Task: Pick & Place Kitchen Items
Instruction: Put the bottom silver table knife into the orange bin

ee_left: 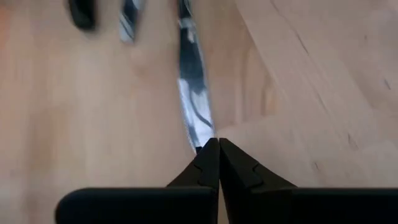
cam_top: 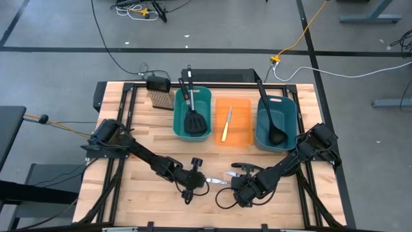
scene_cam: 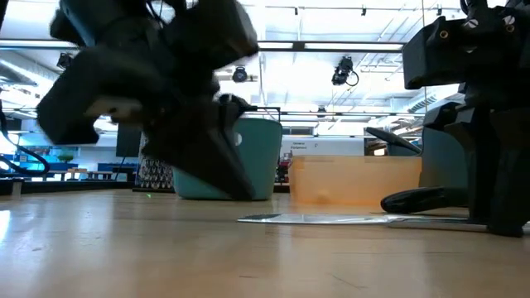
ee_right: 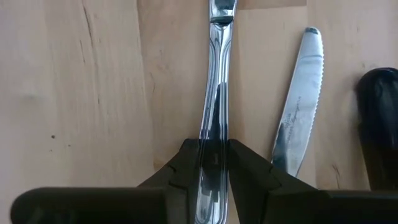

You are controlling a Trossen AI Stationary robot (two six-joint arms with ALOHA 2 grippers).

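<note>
**Silver table knives at lower centre, both grippers down on them**

Silver table knives lay on the bare wood at the lower centre of the high view, between the two arms. Going left to right there: the black-topped box grater stood at upper left of the table; the left teal bin (cam_top: 192,113) held a black slotted spatula (cam_top: 195,120); the orange bin (cam_top: 232,121) held the yellow-handled knife (cam_top: 226,125); the right teal bin (cam_top: 276,121) held a long black ladle (cam_top: 271,115).

The left gripper (cam_top: 205,181) sat low on the table, left of centre. In its wrist view its fingers (ee_left: 208,163) were pressed together with nothing visible between them, their tips at the near end of one silver knife (ee_left: 193,93), whose long axis ran straight away from the gripper.

The right gripper (cam_top: 233,178) sat just right of it. In its wrist view its fingers (ee_right: 249,167) pinched the handle of a silver knife (ee_right: 216,93), which ran in line with the gripper. A second, serrated knife (ee_right: 300,93) lay just beside it, nearly parallel and untouched.

Judgement: the right arm had the firmer purchase, and the lift would turn on keeping the pinched knife level along its axis. The orange bin lay above the knives in the high view, near either arm.
</note>
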